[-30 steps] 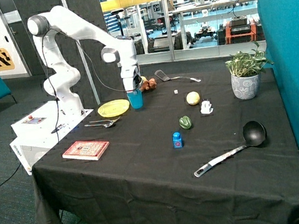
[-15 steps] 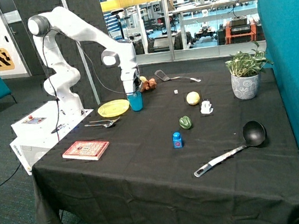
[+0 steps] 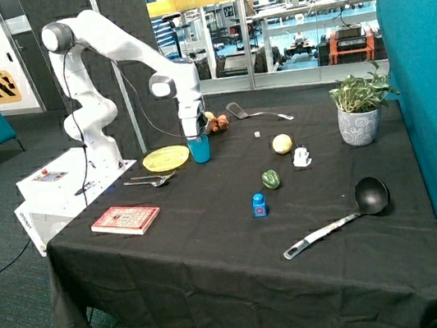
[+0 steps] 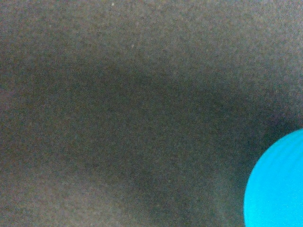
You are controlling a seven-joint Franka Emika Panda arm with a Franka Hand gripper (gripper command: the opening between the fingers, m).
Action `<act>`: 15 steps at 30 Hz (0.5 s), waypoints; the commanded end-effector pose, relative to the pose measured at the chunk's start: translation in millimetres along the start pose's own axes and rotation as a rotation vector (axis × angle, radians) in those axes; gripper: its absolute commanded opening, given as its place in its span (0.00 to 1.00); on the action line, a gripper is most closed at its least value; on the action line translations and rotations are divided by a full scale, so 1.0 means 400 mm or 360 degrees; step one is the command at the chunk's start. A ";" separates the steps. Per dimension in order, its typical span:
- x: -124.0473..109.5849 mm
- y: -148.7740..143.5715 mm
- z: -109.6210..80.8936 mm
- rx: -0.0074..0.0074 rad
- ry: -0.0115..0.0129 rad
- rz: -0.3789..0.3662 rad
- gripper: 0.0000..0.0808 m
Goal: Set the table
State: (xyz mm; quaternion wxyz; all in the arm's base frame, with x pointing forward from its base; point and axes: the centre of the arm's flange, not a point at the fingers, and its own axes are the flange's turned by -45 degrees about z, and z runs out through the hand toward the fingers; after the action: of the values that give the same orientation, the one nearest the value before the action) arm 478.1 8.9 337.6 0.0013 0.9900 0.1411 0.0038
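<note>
While the gripper (image 3: 197, 137) sits right at the top of the blue cup (image 3: 200, 149), the cup stands upright on the black-clothed worktop (image 3: 215, 248) just beside the yellow plate (image 3: 166, 158).

From the outside view, whether the fingers grip the cup or stand apart cannot be told, and what the cup holds is hidden; the plate looks bare, with cutlery (image 3: 150, 180) lying near its front edge and a red book (image 3: 126, 219) nearer the worktop's edge. A grey pot holds a leafy plant (image 3: 359, 112) at the far corner, and a black ladle (image 3: 351, 211) lies well apart. In the wrist view, only black cloth and a curved part of the blue cup (image 4: 279, 189) show.
</note>
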 end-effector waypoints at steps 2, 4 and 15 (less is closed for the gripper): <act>0.013 0.012 -0.002 0.00059 -0.00113 -0.0012 0.00; 0.009 0.011 0.000 0.00059 -0.00113 -0.0011 0.00; -0.015 0.003 0.014 0.00060 -0.00113 -0.0022 0.02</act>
State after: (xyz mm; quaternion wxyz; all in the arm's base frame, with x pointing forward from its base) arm 479.6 6.5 334.8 0.0003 0.9896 0.1440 0.0000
